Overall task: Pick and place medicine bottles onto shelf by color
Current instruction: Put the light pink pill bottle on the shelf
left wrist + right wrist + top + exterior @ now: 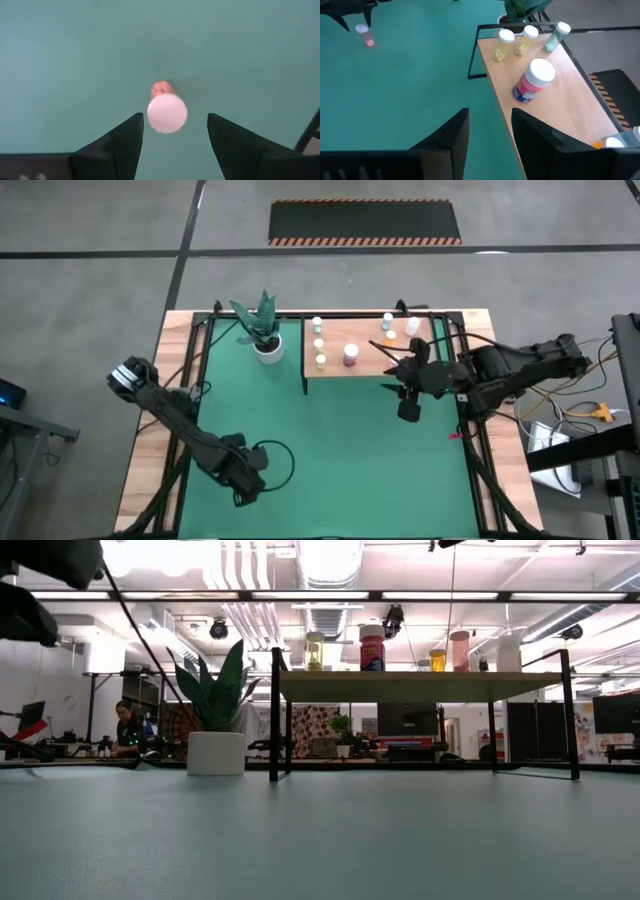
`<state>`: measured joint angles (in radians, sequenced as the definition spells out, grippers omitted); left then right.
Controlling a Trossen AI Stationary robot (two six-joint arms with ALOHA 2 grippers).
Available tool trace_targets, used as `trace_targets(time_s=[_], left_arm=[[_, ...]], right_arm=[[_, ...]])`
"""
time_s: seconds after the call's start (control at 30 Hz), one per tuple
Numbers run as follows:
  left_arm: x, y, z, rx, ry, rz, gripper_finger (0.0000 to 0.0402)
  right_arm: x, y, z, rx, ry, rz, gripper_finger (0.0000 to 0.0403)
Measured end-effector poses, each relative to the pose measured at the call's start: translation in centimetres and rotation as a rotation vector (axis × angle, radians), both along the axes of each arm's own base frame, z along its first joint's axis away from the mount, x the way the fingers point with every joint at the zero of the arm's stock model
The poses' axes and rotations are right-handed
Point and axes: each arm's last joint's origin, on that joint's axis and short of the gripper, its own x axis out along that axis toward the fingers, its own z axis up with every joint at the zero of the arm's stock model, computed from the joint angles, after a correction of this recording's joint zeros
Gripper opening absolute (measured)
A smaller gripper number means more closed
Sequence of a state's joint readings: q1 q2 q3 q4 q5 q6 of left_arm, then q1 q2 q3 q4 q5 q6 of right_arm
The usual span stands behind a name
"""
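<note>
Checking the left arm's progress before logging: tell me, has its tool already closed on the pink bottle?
No: in the left wrist view the left tool stands open, its fingers clear of the pink bottle standing between them on the green mat.

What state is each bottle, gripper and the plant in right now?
Pink bottle: upright on the green mat, between the open fingers, not gripped.
Left gripper: open, over the pink bottle.
Right gripper: partly closed, empty, at the shelf edge.
Large magenta bottle: upright on the shelf.
Two yellow bottles: upright on the shelf.
Teal bottle: upright on the shelf.
Plant: upright.
</note>
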<state>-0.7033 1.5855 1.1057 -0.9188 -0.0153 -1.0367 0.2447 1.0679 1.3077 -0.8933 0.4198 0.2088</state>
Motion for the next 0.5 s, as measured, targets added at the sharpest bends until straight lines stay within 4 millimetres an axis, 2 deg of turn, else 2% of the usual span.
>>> trace_targets(time_s=[0.3, 0.5], left_arm=[[-0.06, 0.22, -1.01, 0.058, 0.01, 0.003, 0.0198], [-0.1, 0.2, -1.04, 0.047, 0.019, -0.004, 0.0139]], right_arm=[[0.06, 0.01, -0.13, -0.001, 0.004, -0.001, 0.0137], [0.06, 0.01, -0.13, -0.001, 0.004, -0.001, 0.0137]])
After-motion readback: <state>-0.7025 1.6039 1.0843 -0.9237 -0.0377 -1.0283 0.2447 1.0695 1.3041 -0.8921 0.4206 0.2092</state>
